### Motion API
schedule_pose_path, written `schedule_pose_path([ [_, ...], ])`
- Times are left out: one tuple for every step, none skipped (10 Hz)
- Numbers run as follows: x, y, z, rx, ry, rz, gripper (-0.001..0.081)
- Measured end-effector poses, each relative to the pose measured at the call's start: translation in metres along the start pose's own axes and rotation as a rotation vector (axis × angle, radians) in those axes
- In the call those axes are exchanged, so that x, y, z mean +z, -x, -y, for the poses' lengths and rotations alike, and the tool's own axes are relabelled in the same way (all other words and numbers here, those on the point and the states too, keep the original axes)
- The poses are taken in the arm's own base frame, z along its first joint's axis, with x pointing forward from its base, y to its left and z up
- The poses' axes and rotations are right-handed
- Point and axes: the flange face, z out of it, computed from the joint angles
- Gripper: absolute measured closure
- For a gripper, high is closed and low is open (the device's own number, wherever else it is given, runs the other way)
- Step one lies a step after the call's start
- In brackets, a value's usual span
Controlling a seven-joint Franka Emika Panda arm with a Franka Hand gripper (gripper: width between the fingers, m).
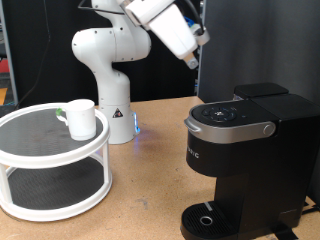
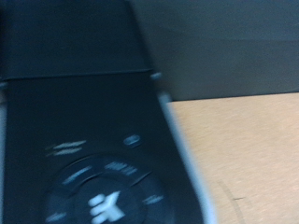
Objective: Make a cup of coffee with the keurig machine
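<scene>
The keurig machine point(image 1: 245, 160) stands on the tabletop point(image 1: 140, 190) at the exterior view's right, its lid down and its drip base toward the exterior view's bottom. A two-tier round stand point(image 1: 52, 160) sits at the exterior view's left, well apart from the machine. The cup point(image 1: 80, 118) rests upright on the stand's upper tier, near its right rim. The robot's base point(image 1: 108, 70) stands behind, between stand and machine. The hand point(image 1: 196, 58) hangs above the machine, apart from it.
</scene>
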Motion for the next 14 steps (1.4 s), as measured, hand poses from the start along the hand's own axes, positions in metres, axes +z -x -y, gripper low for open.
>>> schedule_pose_path([
  [-0.006, 0.011, 0.000, -0.013, -0.012, 0.024, 0.0804],
  [-0.010, 0.020, 0.004, -0.026, -0.016, 0.030, 0.0804],
  [-0.010, 0.018, 0.002, -0.015, -0.001, 0.017, 0.0804],
  [-0.010, 0.016, 0.000, 0.046, 0.012, -0.016, 0.0804],
  [-0.011, 0.014, -0.004, 0.121, 0.033, -0.095, 0.0804],
  [-0.013, 0.019, -0.005, 0.179, 0.029, -0.141, 0.0804],
  [-0.017, 0.028, -0.002, 0.202, 0.009, -0.147, 0.0804],
  [-0.024, 0.038, 0.002, 0.204, -0.030, -0.132, 0.0804],
  [-0.031, 0.049, 0.006, 0.175, -0.073, -0.100, 0.0804],
  [-0.039, 0.060, 0.009, 0.134, -0.109, -0.065, 0.0804],
  [-0.047, 0.072, 0.010, 0.097, -0.130, -0.031, 0.0804],
  [-0.056, 0.083, 0.011, 0.077, -0.137, -0.014, 0.0804],
  [-0.064, 0.093, 0.012, 0.079, -0.129, -0.014, 0.0804],
  [-0.069, 0.100, 0.019, 0.077, -0.121, -0.023, 0.0804],
])
